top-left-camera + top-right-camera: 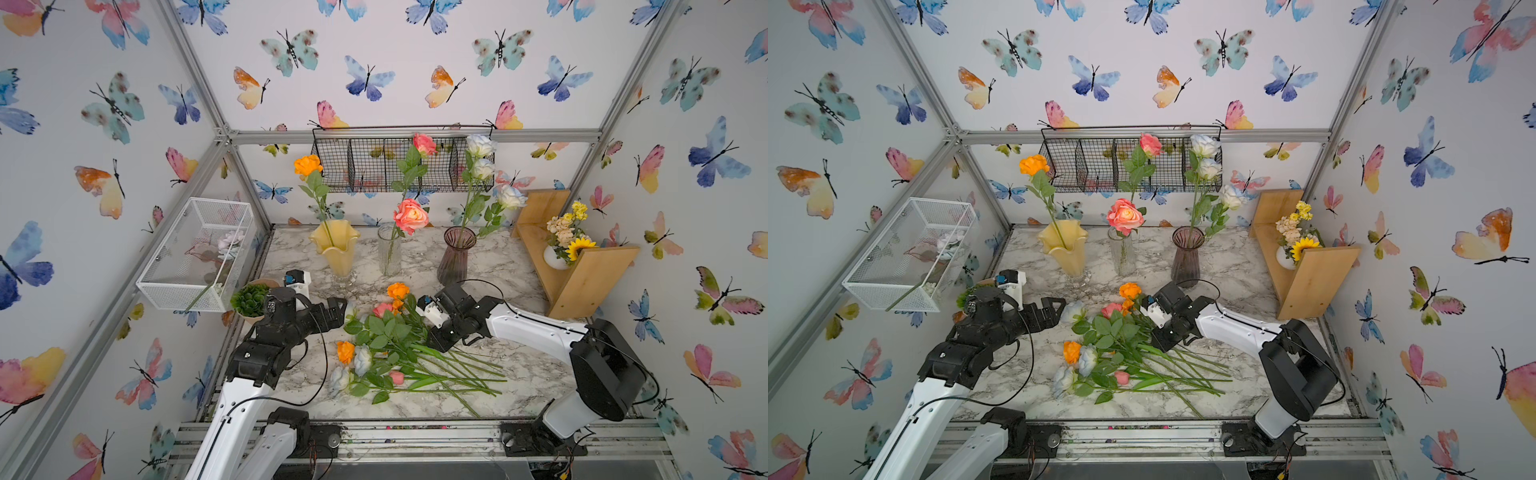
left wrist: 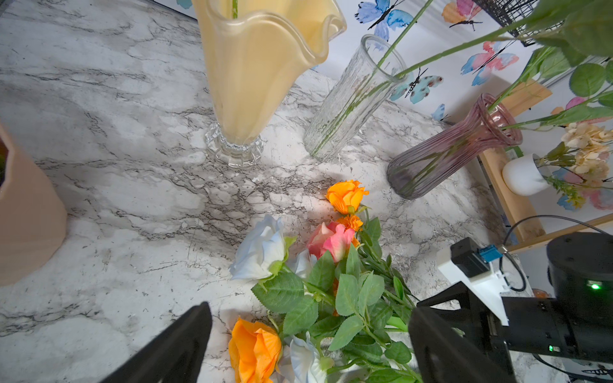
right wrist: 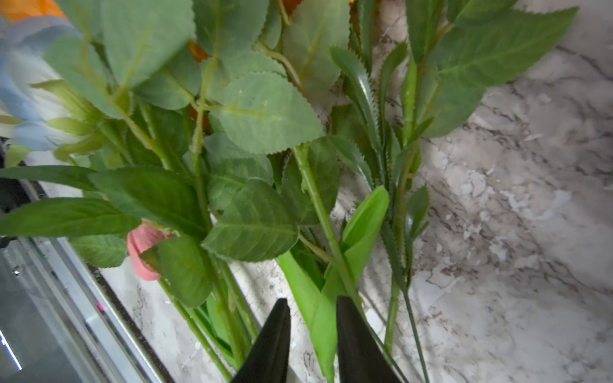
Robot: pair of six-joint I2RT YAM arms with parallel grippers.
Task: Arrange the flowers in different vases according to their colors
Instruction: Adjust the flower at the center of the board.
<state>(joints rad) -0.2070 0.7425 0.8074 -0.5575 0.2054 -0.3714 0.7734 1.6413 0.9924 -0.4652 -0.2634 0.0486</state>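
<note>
Flowers lie heaped before the yellow vase; right gripper nearly closed around one stem to single it out, hold uncertain; left gripper spread wide, empty.

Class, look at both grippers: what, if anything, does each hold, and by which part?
Left gripper: open, holding nothing. Right gripper: jaws flank a bright green leaf low among the lying flowers; whether they grip it cannot be told.
</note>
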